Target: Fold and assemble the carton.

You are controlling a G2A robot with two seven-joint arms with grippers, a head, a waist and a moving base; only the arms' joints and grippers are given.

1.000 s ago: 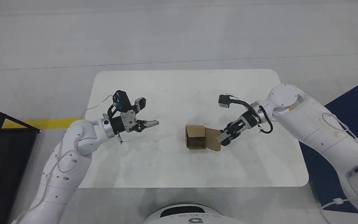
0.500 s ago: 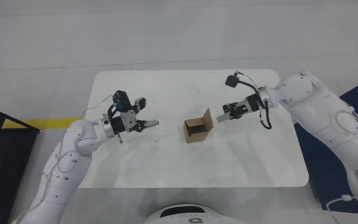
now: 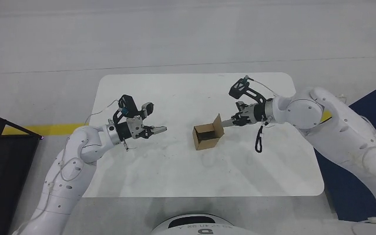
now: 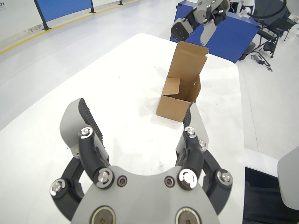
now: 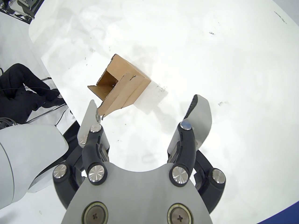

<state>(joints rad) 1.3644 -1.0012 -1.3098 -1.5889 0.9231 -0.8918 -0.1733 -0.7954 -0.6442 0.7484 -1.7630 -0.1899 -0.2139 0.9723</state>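
Top view: small brown carton upright on white counter, mouth up, long flap raised. Fingers of left gripper spread, carton well out ahead of the tips. Fingers of right gripper just beside raised flap, on far side of carton from the left fingers.

Left wrist view: fingers wide apart, nothing between them. Carton beyond the fingertips, nearer one tip than the other, resting on counter. Long flap standing straight up, tuck tab at top; short side flap leaning in over the mouth. Right fingers parted, hanging just above flap's top edge.

Right wrist view: fingers apart, holding nothing. Carton ahead of the tips, off toward one finger; free edge of long flap right at that fingertip, cannot tell whether touching or just short.

Handling, judged: thin cardboard, light, stiff across panels, hinging easily at creases; easy to crush, or to tear at the tab. Likely to skate on smooth counter under a one-sided push, so brace body low across two opposite walls with left fingers. Take long flap near its free edge, bend at crease, tuck tab inside opposite wall.
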